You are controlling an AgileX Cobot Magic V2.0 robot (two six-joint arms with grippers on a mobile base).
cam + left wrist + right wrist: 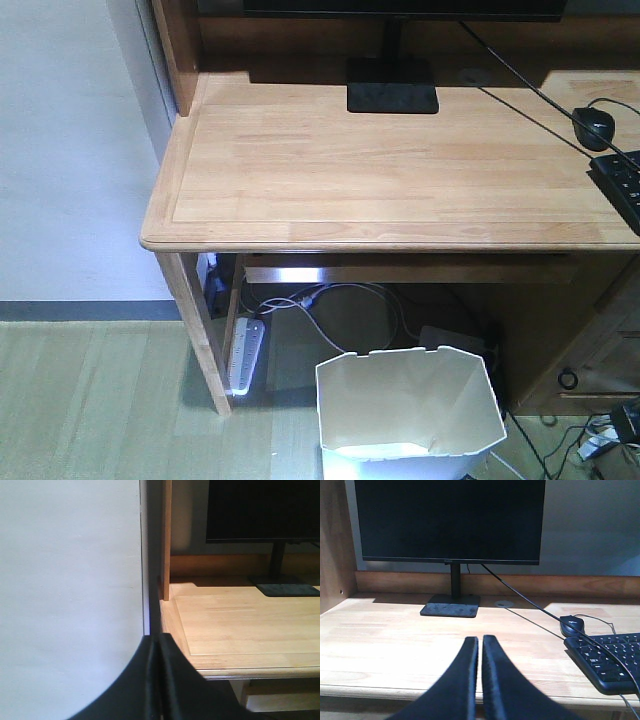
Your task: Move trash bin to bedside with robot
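Standing upright on the floor at 6 o'clock in the front view, the bin sits low in front of the desk, by the open space under the desktop. Its open top faces up, and a bright patch of light lies low on its inner wall. A power strip lies at 9 o'clock from the bin, beside the desk leg, and pale cables trail at 11 o'clock behind it. On the desktop the monitor stands at 12 o'clock, the mouse at 2 o'clock and the keyboard at 3 o'clock.

The left gripper shows at 6 o'clock in its own view, fingers pressed together with nothing between them, facing the desk's left corner and the white wall. The right gripper also sits at 6 o'clock in its view, fingers drawn together to a thin slit and holding nothing, pointed over the desk's front edge toward the monitor.
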